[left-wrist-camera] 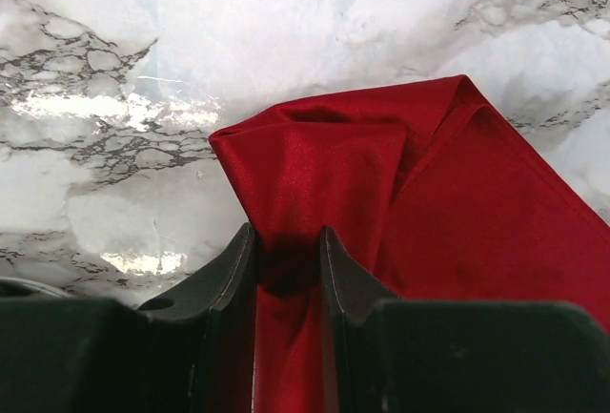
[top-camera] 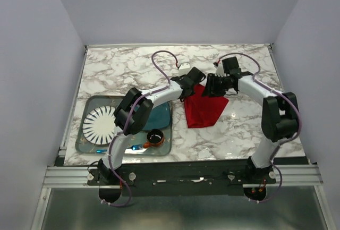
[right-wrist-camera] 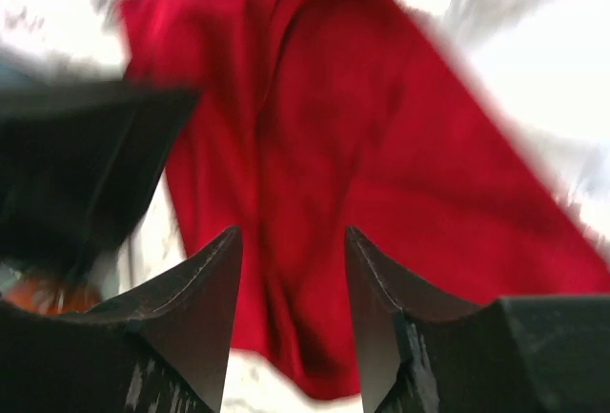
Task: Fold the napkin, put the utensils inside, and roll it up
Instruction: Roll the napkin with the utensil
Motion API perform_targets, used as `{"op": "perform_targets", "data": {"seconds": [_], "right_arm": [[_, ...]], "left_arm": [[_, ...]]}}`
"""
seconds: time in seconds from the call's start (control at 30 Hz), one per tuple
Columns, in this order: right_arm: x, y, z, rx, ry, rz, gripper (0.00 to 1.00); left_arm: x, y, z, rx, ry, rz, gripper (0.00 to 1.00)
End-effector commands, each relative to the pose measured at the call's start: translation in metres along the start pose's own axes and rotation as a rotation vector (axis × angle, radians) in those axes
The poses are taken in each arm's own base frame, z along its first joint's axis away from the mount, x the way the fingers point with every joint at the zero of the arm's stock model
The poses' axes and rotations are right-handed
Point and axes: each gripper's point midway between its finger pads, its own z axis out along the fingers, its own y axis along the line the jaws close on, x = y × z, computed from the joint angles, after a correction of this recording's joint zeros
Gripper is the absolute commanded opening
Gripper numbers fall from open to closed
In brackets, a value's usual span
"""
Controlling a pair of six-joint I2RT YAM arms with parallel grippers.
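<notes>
The red napkin (top-camera: 203,110) lies partly lifted in the middle of the marble table, its lower point resting on the surface. My left gripper (top-camera: 192,83) is at the napkin's upper left edge. In the left wrist view it (left-wrist-camera: 286,241) is shut on a bunched fold of the napkin (left-wrist-camera: 457,203). My right gripper (top-camera: 212,85) is at the upper right edge. In the blurred right wrist view its jaws (right-wrist-camera: 291,241) stand apart with the napkin (right-wrist-camera: 381,127) beyond them, and the left gripper (right-wrist-camera: 86,165) shows as a dark shape at left. The silver fork is out of view.
A grey tray (top-camera: 87,144) at the near left holds a white striped plate (top-camera: 102,124), a teal plate (top-camera: 158,116), an orange-brown cup (top-camera: 154,137) and a blue plastic utensil (top-camera: 135,147). A small white mount sits on my left gripper.
</notes>
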Motion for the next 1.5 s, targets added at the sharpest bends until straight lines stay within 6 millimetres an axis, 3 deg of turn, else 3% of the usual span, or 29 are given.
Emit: {"op": "perform_targets", "data": {"seconds": [0.0, 0.03, 0.07, 0.13, 0.17, 0.27, 0.43, 0.47, 0.5, 0.57, 0.73, 0.83, 1.0, 1.17, 1.3, 1.47], "right_arm": [[0.035, 0.021, -0.023, -0.066, -0.043, 0.019, 0.55], [0.044, 0.025, -0.029, -0.075, -0.045, 0.018, 0.54], [0.067, 0.027, -0.025, -0.080, -0.003, 0.025, 0.53], [0.081, 0.038, -0.024, -0.136, -0.006, 0.045, 0.47], [0.101, 0.043, -0.024, -0.161, 0.011, 0.052, 0.44], [0.106, 0.062, -0.020, -0.174, -0.045, -0.023, 0.47], [0.089, 0.070, -0.013, -0.065, -0.167, -0.184, 0.55], [0.091, 0.077, -0.011, -0.055, -0.177, -0.223, 0.56], [0.079, 0.083, -0.010, 0.008, -0.239, -0.279, 0.57], [0.075, 0.080, -0.013, 0.064, -0.237, -0.269, 0.58], [0.075, 0.046, -0.033, 0.284, -0.220, -0.229, 0.62], [0.069, 0.061, -0.043, 0.215, -0.246, -0.282, 0.64], [0.073, 0.091, -0.020, 0.122, -0.237, -0.373, 0.65], [0.080, 0.086, 0.015, 0.151, -0.213, -0.362, 0.47], [0.086, 0.096, 0.024, 0.173, -0.247, -0.395, 0.46], [0.092, 0.089, 0.040, 0.218, -0.229, -0.412, 0.48]], "left_arm": [[0.016, 0.004, 0.007, -0.001, 0.062, -0.037, 0.00], [0.018, 0.005, 0.008, -0.003, 0.067, -0.039, 0.00], [0.019, 0.005, 0.009, 0.002, 0.074, -0.046, 0.00], [0.024, 0.009, 0.012, 0.006, 0.097, -0.073, 0.00], [0.026, 0.010, 0.013, 0.007, 0.103, -0.078, 0.00], [0.030, 0.013, 0.015, 0.006, 0.116, -0.088, 0.00], [0.033, 0.015, 0.012, 0.020, 0.137, -0.112, 0.00], [0.033, 0.015, 0.011, 0.023, 0.138, -0.114, 0.00], [0.036, 0.015, 0.010, 0.040, 0.154, -0.126, 0.00], [0.039, 0.017, 0.010, 0.035, 0.161, -0.120, 0.00], [0.045, 0.024, 0.010, 0.028, 0.171, -0.114, 0.00], [0.046, 0.026, 0.010, 0.036, 0.179, -0.123, 0.00], [0.048, 0.022, 0.010, 0.049, 0.198, -0.146, 0.00], [0.047, 0.024, 0.009, 0.049, 0.205, -0.163, 0.00], [0.051, 0.025, 0.010, 0.055, 0.219, -0.173, 0.00], [0.051, 0.025, 0.010, 0.058, 0.222, -0.179, 0.00]]}}
